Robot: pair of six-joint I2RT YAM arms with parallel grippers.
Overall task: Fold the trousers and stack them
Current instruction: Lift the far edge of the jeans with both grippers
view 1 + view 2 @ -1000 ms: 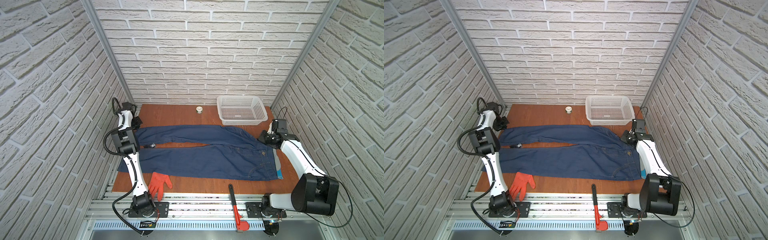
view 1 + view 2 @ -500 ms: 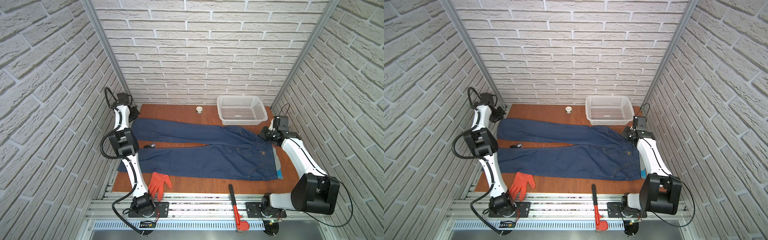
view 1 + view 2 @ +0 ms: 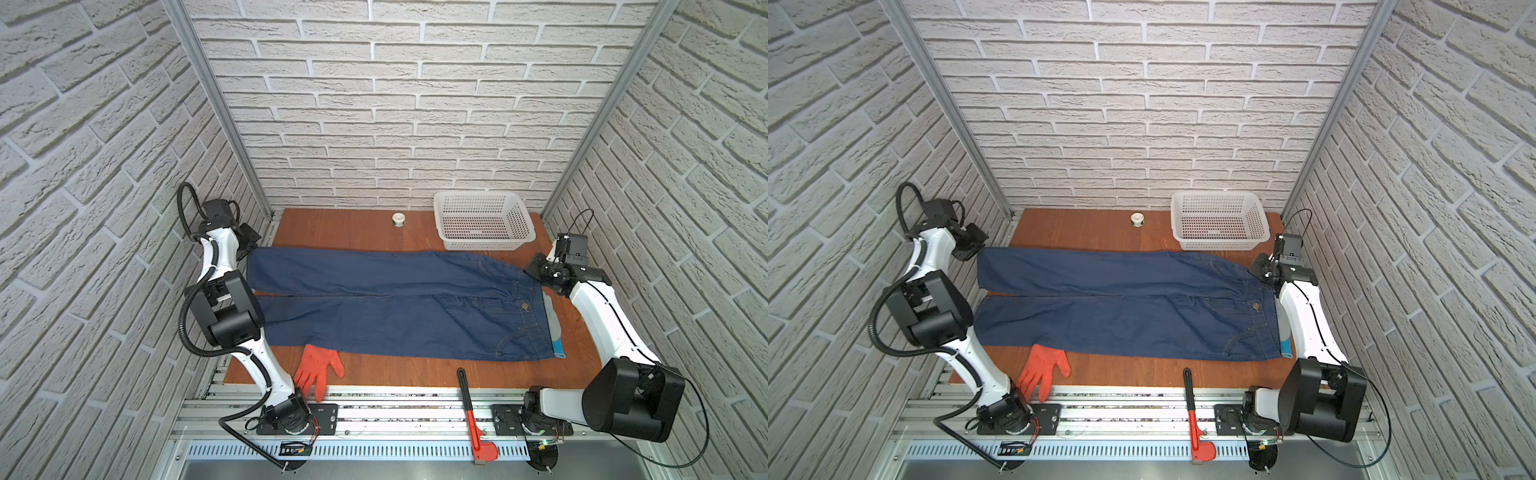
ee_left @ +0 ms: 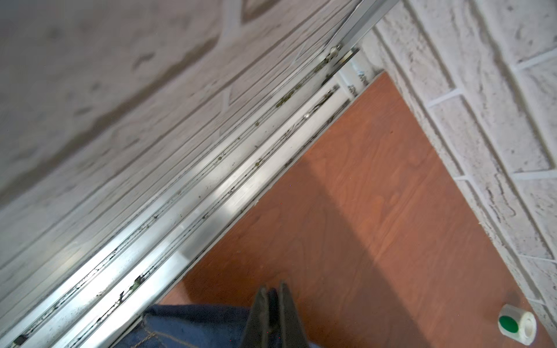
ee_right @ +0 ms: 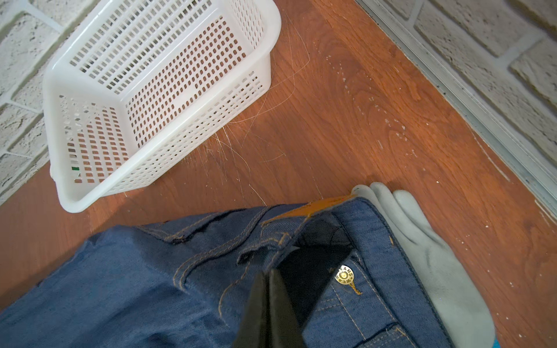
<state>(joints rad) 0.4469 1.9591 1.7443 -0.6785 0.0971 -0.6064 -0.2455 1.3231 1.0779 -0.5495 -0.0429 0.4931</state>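
The trousers (image 3: 395, 307) (image 3: 1121, 307) are spread across the wooden table, legs to the left and waist to the right. Their metal button (image 5: 344, 275) faces up. My left gripper (image 3: 249, 246) (image 4: 272, 290) is at the far leg's cuff by the table's left edge and is shut on the trousers, with denim (image 4: 193, 325) showing between the fingers. At the waistband's far corner my right gripper (image 3: 535, 270) (image 5: 269, 273) is shut on the trousers, and the band (image 5: 355, 217) stands slightly raised there.
A grey-and-blue glove (image 3: 555, 326) (image 5: 422, 247) lies partly under the waistband. An orange glove (image 3: 318, 368) sits at the front left edge. A white basket (image 3: 482, 246) (image 5: 150, 90) and a tape roll (image 3: 399, 219) (image 4: 517, 324) stand at the back. A red wrench (image 3: 471, 407) lies over the front rail.
Both grippers have moved up with the far leg and the waist corner. The far leg is now straighter and lifted, with the left arm nearer the back-left corner.
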